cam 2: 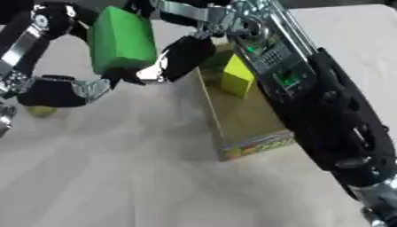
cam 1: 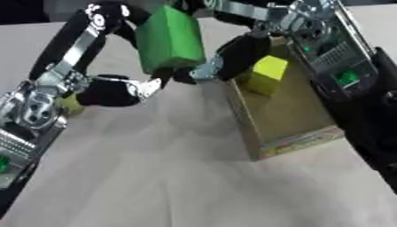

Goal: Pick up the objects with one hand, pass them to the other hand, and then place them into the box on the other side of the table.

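Cardboard box [cam 1: 291, 128] sits toward the table's [cam 1: 155, 177] right side with a yellow block [cam 1: 267, 74] already inside at its far end. Green block [cam 1: 167, 39] is held in the air just left of the box's near-left wall, left hand [cam 1: 116, 91] and right hand [cam 1: 232, 55] both curled against it mid-handover. Risk: if the left fingers let go before the right ones are properly seated, the block could fall onto the table short of the box; a small yellow-green object [cam 2: 40, 111] lies under the left hand.

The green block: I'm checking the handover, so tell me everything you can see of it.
The green block is a plain, matte, bright green box shape with rounded edges, standing roughly upright and slightly tilted, lifted off the table. It sits between both hands: the left hand touches its lower end, and the right hand meets its lower right side. It hangs just left of the cardboard box, not yet over it.
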